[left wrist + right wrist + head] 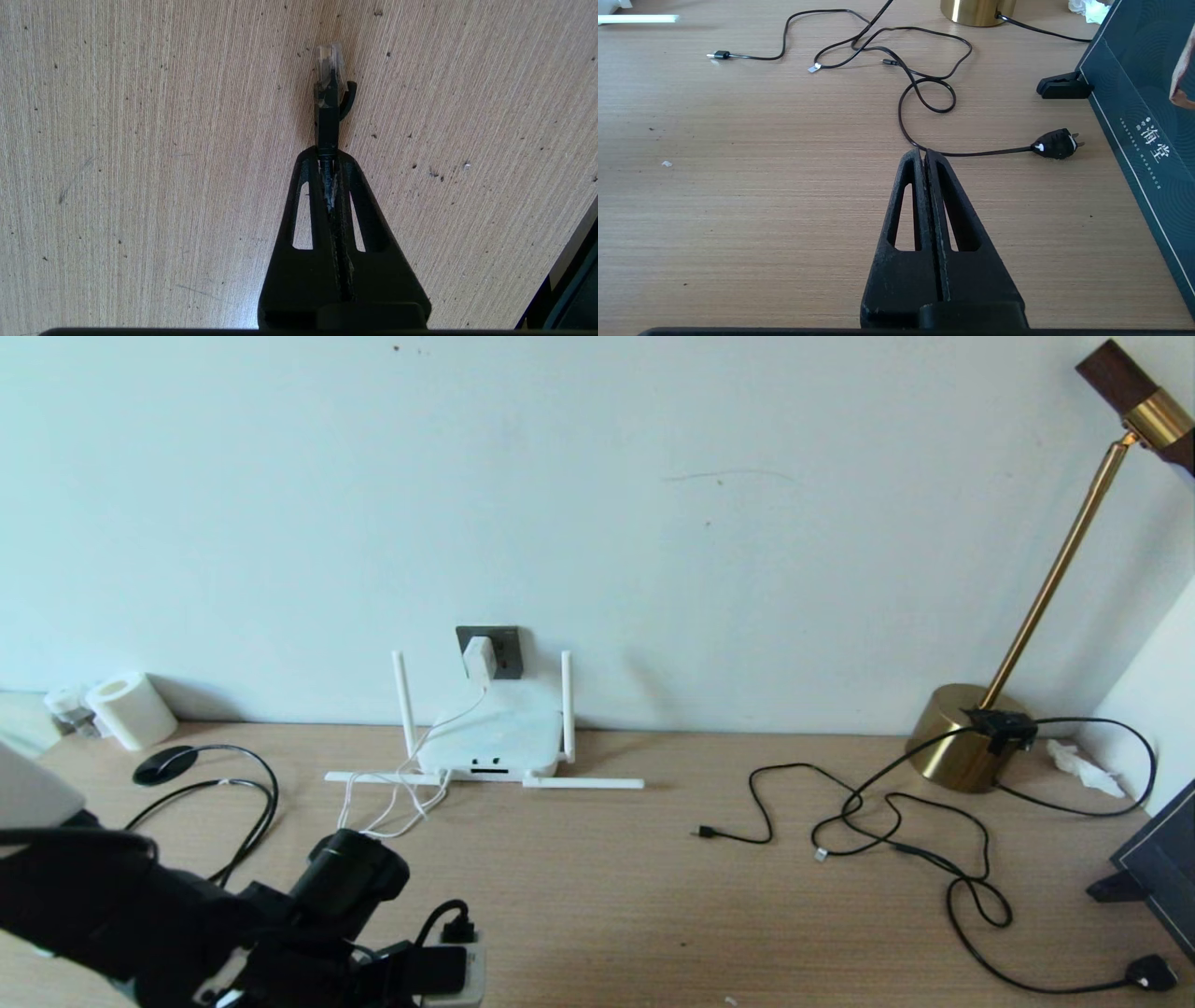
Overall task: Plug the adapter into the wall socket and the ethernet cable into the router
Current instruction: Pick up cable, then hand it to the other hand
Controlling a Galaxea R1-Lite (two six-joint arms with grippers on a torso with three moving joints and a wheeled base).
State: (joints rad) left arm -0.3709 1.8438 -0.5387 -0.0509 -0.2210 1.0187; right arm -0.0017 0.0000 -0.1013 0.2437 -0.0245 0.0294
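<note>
Our left gripper (328,151) is clamped on the ethernet cable (328,116), its clear-tipped plug jutting past the fingertips just above the wooden table (140,163). From the head, that arm sits at seven o'clock. The router (490,739) lies at twelve, by the wall, with the adapter (479,658) in the socket (504,649) above it. Our right gripper (925,154) is pressed together, empty, over the table at four o'clock.

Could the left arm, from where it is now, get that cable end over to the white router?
Probably yes. The left claw is shut on the ethernet cable, and some white cords lie between it and the router. The cords lie loose near the router's front.
</note>
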